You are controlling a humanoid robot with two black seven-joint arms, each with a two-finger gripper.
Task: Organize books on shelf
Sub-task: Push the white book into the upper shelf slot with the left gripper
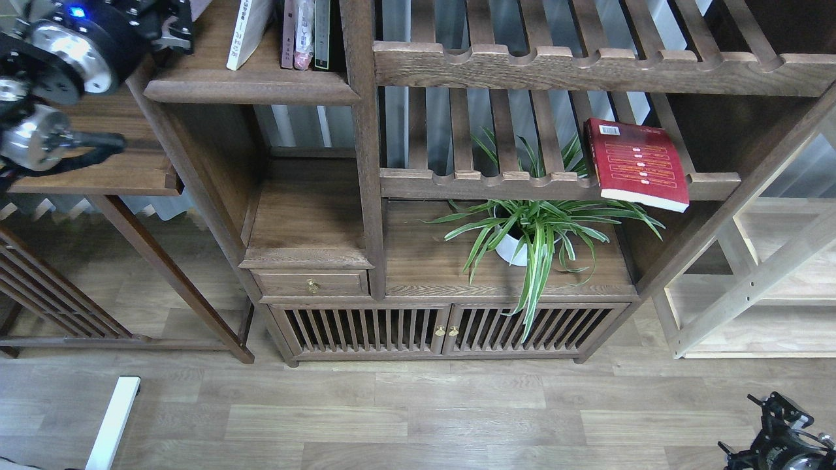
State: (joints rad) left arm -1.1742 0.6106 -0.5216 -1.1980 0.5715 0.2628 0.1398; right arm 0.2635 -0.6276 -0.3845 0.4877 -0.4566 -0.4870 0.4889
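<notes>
Our left gripper point(171, 29) is up by the shelf point(251, 88); we cannot tell if it is open. Books point(297, 32) stand there. The red book point(637, 163) lies on the slatted rack point(555, 183). Our right gripper point(777, 434) is low, unclear too.

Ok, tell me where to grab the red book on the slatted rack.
Probably take the red book by its front edge, which overhangs the scalloped rail, coming from the front. It lies flat, back cover up, so that edge gives both fingers room.

Even, soft daylight; sharp focus, faint shadows, lines bowing at the edges.
</notes>
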